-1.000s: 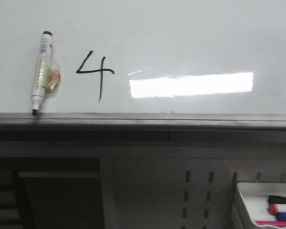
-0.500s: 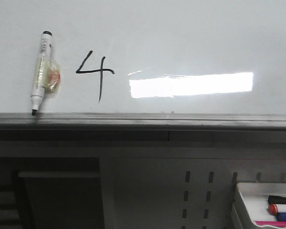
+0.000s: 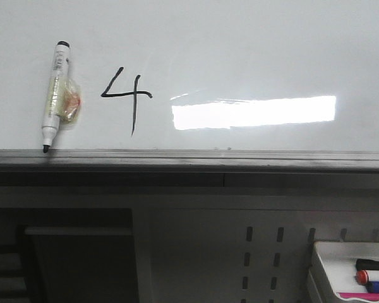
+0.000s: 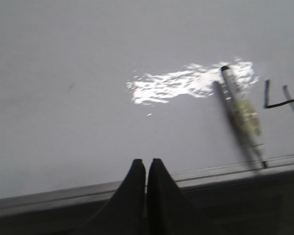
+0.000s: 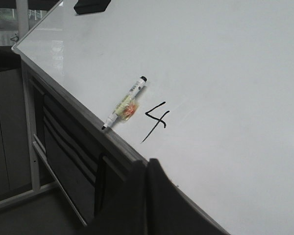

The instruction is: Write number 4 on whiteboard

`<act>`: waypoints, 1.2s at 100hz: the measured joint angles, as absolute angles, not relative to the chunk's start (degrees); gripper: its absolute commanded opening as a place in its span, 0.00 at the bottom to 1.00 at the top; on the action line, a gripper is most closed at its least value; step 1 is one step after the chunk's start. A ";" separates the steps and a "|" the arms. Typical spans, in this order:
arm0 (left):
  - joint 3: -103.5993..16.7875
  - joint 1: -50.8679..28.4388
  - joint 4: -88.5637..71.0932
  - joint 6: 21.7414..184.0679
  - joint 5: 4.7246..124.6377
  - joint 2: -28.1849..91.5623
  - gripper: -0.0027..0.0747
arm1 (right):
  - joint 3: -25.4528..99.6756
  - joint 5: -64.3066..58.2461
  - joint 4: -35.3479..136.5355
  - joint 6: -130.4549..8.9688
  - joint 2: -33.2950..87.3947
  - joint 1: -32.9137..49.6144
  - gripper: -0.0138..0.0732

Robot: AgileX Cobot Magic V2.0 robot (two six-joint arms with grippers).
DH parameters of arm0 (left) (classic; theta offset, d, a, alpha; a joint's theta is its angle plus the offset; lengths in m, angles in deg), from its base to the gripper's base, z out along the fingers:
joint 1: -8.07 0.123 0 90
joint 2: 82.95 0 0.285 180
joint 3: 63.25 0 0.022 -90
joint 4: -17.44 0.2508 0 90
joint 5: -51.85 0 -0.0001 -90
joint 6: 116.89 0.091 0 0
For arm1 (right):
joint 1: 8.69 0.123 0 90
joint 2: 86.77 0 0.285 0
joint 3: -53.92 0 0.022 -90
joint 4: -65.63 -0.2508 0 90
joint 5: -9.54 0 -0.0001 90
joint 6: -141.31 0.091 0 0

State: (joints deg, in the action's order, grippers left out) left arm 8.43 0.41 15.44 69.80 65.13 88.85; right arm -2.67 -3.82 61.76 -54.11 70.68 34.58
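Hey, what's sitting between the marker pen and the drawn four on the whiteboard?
A small clear-wrapped, reddish lump: in the front view it sits against the marker pen, on the side toward the number 4. The right wrist view shows the same lump.

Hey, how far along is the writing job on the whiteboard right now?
Looks finished. The number 4 is fully drawn on the whiteboard. The marker lies beside it, released. Both grippers, left and right, are shut and hold nothing. Nothing seems left.

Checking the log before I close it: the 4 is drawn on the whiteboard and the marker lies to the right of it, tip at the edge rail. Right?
Not quite. In the front view the marker lies left of the 4, not right. The rest holds: the 4 is on the whiteboard, and the marker's tip is at the edge rail.
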 measured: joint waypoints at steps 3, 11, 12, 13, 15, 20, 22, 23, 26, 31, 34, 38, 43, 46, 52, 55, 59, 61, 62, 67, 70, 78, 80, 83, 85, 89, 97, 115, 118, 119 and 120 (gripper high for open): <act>9.47 1.88 16.07 69.80 65.13 89.34 0.01 | -2.67 -3.82 61.76 -54.11 70.68 34.58 0.08; 11.54 5.90 17.00 69.66 65.13 89.62 0.01 | -2.77 -3.82 61.76 -54.11 70.68 34.58 0.08; 11.73 6.21 17.01 69.40 65.13 89.62 0.01 | -2.77 -3.82 61.76 -54.11 70.68 34.58 0.08; 12.11 6.82 17.01 69.37 65.13 89.62 0.01 | -2.77 -3.82 61.76 -54.11 70.68 34.58 0.08; 12.65 7.69 17.44 68.97 65.13 89.62 0.01 | -2.77 -3.82 61.76 -54.11 70.68 34.58 0.08; 13.96 9.59 17.44 67.75 65.13 89.62 0.01 | -2.77 -3.82 61.76 -54.11 70.68 34.58 0.08; 14.26 10.33 17.44 67.19 65.30 89.62 0.01 | -2.77 -3.82 61.76 -54.11 70.68 34.58 0.08; 14.26 10.57 17.44 66.99 65.74 89.62 0.01 | -2.77 -3.82 61.76 -54.11 70.68 34.58 0.08; 14.26 11.44 17.44 65.87 66.14 89.62 0.01 | -2.77 -3.82 61.76 -54.11 70.68 34.58 0.08; 14.26 12.57 17.44 64.17 66.01 89.62 0.01 | -2.77 -3.82 61.76 -54.11 70.68 34.58 0.08; 14.26 12.93 17.44 63.11 67.15 89.62 0.01 | -2.77 -3.82 61.76 -54.11 70.68 34.58 0.08; 14.26 13.21 17.44 62.00 68.79 89.62 0.01 | -2.77 -3.82 61.76 -54.11 70.68 34.58 0.08; 14.26 13.32 17.44 60.67 70.94 89.62 0.01 | -2.77 -3.82 61.76 -54.11 70.68 34.58 0.08; 14.26 13.45 17.44 60.14 71.35 89.62 0.01 | -2.77 -3.82 61.76 -54.11 70.68 34.58 0.08; 14.26 13.45 17.44 59.52 71.47 89.62 0.01 | -2.77 -3.82 61.76 -54.11 70.68 34.58 0.08; 14.26 13.45 17.44 59.37 71.47 89.62 0.01 | -2.77 -3.82 61.76 -54.11 70.68 34.58 0.08; 14.16 13.45 17.44 59.14 71.55 89.62 0.01 | -2.77 -3.82 61.76 -54.11 70.68 34.58 0.08; 14.16 13.45 17.44 59.13 71.55 89.62 0.01 | -2.77 -3.82 61.76 -54.11 70.68 34.58 0.08; 14.16 13.45 17.44 59.13 71.55 89.62 0.01 | -2.77 -3.82 61.76 -54.11 70.68 34.58 0.08; 14.16 13.45 17.44 59.02 71.55 89.62 0.01 | -2.77 -3.82 61.76 -54.11 70.68 34.58 0.08; 14.16 13.45 17.44 58.94 71.55 89.62 0.01 | -2.77 -3.82 61.76 -54.11 70.68 34.58 0.08; 14.16 13.45 17.44 58.89 71.55 89.62 0.01 | -2.77 -3.82 61.76 -54.11 70.68 34.58 0.08; 14.16 13.45 17.44 58.89 71.55 89.62 0.01 | -2.77 -3.82 61.76 -54.11 70.68 34.58 0.08; 14.16 13.45 17.44 58.89 71.55 89.62 0.01 | -2.77 -3.82 61.76 -54.11 70.68 34.58 0.08; 14.16 13.45 17.44 58.89 71.55 89.62 0.01 | -2.77 -3.82 61.76 -54.11 70.68 34.58 0.08; 14.16 13.45 17.44 58.89 71.60 89.62 0.01 | -2.77 -3.82 61.76 -54.11 70.68 34.58 0.08; 14.16 13.45 17.44 58.89 71.60 89.62 0.01 | -2.77 -3.82 61.76 -54.11 70.68 34.58 0.08; 14.16 13.45 17.44 58.89 71.60 89.62 0.01 | -2.77 -3.82 61.76 -54.11 70.68 34.58 0.08; 14.16 13.45 17.44 58.89 71.60 89.62 0.01 | -2.77 -3.82 61.76 -54.11 70.68 34.58 0.08; 14.16 13.45 17.44 58.89 71.60 89.62 0.01 | -2.77 -3.82 61.76 -54.11 70.68 34.58 0.08; 14.16 13.45 17.44 58.89 71.60 89.62 0.01 | -2.77 -3.82 61.76 -54.11 70.68 34.58 0.08</act>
State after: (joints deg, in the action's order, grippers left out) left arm 14.16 13.45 17.44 58.89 71.60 89.62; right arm -2.77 -3.82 61.76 -54.11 70.68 34.58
